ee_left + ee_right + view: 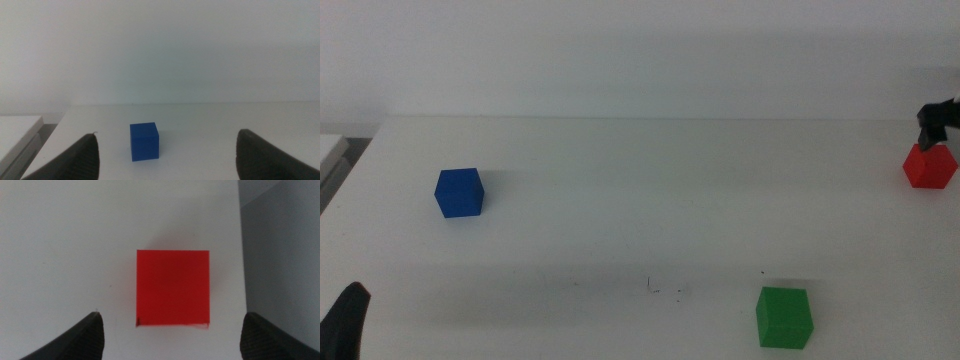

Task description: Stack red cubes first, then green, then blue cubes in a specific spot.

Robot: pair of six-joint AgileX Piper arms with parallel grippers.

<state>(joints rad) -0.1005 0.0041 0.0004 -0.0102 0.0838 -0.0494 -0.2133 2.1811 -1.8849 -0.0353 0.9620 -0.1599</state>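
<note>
The right hand [170, 340] hangs wide open directly over the red cube [173, 287] at the tabletop's [640, 200] far right edge. The left hand [165, 160] waits, spread wide, blue cube [144, 141] ahead of it; the green cube [784, 317] sits apart.

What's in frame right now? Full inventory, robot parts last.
red cube: 1, red, far right of the table, under the right gripper.
green cube: 1, green, near edge, right of centre.
blue cube: 1, blue, left side, ahead of the left gripper.
dark specks: a few, faint, near edge at centre.
table: 1, white.
left gripper: 1, dark, open, waiting at the bottom-left corner.
right gripper: 1, dark, open, directly above the red cube.
</note>
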